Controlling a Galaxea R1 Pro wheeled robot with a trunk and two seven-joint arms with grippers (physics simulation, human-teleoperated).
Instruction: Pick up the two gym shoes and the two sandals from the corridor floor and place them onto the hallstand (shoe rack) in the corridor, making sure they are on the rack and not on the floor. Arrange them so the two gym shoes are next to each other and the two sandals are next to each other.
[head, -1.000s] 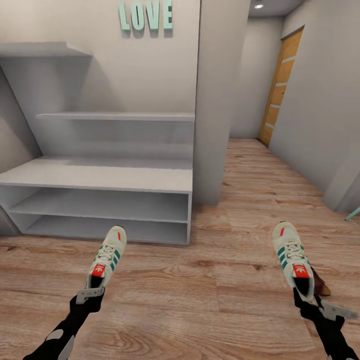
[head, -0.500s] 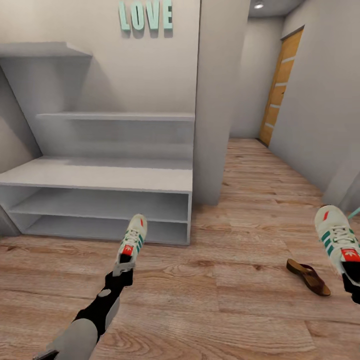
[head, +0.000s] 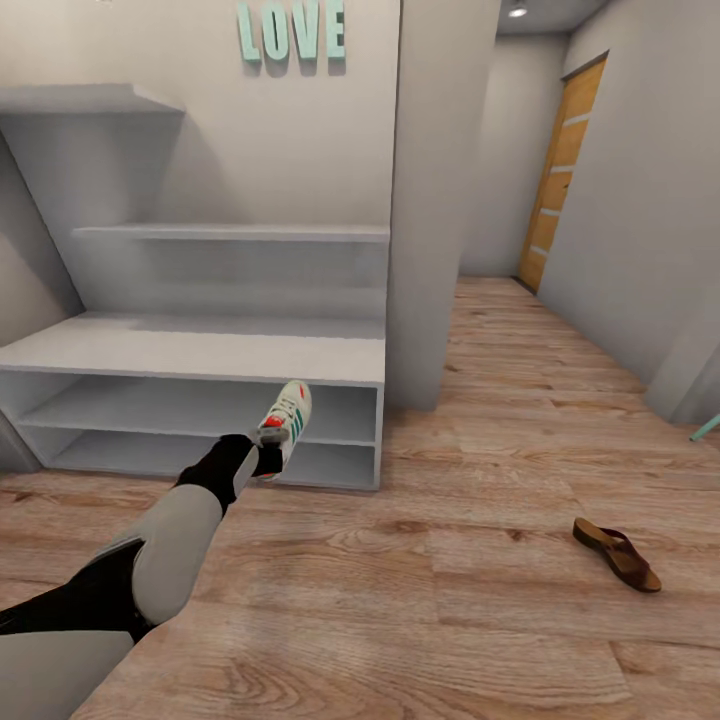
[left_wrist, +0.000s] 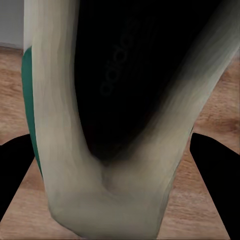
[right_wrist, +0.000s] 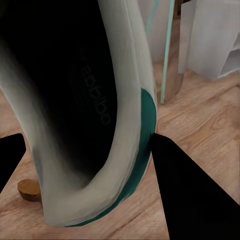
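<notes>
The left end effector is stretched toward the hallstand, clamped on the heel collar of one gym shoe, which hangs toe-forward in front of the lower shelf openings, left of centre in the head view. In the left wrist view that shoe's dark opening sits between the two black fingers. The right end effector grips the other gym shoe the same way, its rim pinched at the heel, above the corridor floor. One sandal lies on the planks at the lower right of the head view. The sneakers look light with a soft, padded collar, so the heel rim seems a fair hold, though the toe may droop. The sandal's stiff cork sole looks best taken by its edges.
</notes>
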